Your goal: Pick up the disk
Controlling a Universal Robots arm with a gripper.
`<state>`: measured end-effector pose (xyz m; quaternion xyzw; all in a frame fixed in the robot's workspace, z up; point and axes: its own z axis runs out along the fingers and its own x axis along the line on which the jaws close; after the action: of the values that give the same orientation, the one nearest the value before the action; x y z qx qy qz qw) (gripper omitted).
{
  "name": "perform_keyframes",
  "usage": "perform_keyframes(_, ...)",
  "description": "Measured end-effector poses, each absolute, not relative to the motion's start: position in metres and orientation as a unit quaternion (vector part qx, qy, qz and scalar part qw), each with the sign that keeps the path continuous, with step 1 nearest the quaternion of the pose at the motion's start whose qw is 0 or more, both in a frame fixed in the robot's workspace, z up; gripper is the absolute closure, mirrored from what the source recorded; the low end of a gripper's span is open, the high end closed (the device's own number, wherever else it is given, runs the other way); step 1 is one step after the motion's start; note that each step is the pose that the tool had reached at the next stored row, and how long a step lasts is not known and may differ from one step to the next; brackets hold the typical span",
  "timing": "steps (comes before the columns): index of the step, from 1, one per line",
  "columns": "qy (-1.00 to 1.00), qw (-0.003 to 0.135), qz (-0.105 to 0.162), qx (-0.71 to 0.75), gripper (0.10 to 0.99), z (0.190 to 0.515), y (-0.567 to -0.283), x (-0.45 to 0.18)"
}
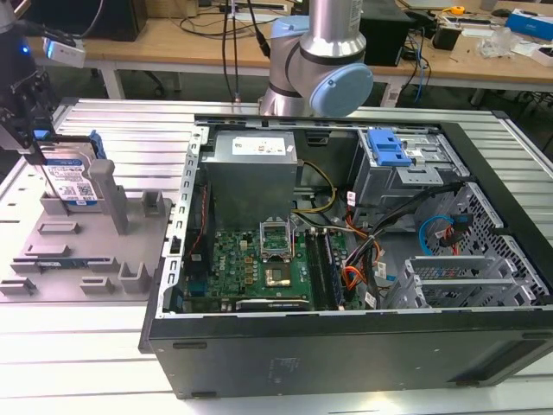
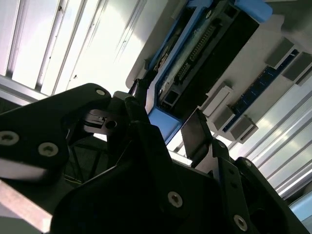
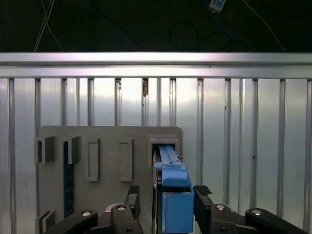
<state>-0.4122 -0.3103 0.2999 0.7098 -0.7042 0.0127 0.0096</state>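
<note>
Open computer case (image 1: 346,367), grey tray (image 1: 95,248)

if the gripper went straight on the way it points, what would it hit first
The disk: the open gripper points at its blue-railed edge, a finger on each side. The fingertips themselves would probably reach the grey holder plate next, though depth is unclear.

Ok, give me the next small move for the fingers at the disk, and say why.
Probably close the fingers on the disk. In the first wrist view they straddle its blue-railed edge with a gap visible on one side, so nothing looks gripped yet. The disk stands upright in the grey holder plate, so lifting first would likely leave it behind.
</note>
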Motion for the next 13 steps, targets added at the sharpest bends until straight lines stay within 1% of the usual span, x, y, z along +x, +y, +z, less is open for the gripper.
perform_keyframes(2, -0.704, 0.01, 0.013, 0.71, 0.545, 0.2996, -0.3103, -0.4122)
perform_keyframes(4, -0.704, 0.01, 0.013, 0.71, 0.678, 0.2996, -0.3103, -0.4122)
perform_keyframes(13, -0.704, 0.01, 0.013, 0.71, 0.678, 0.2986, -0.3103, -0.4122)
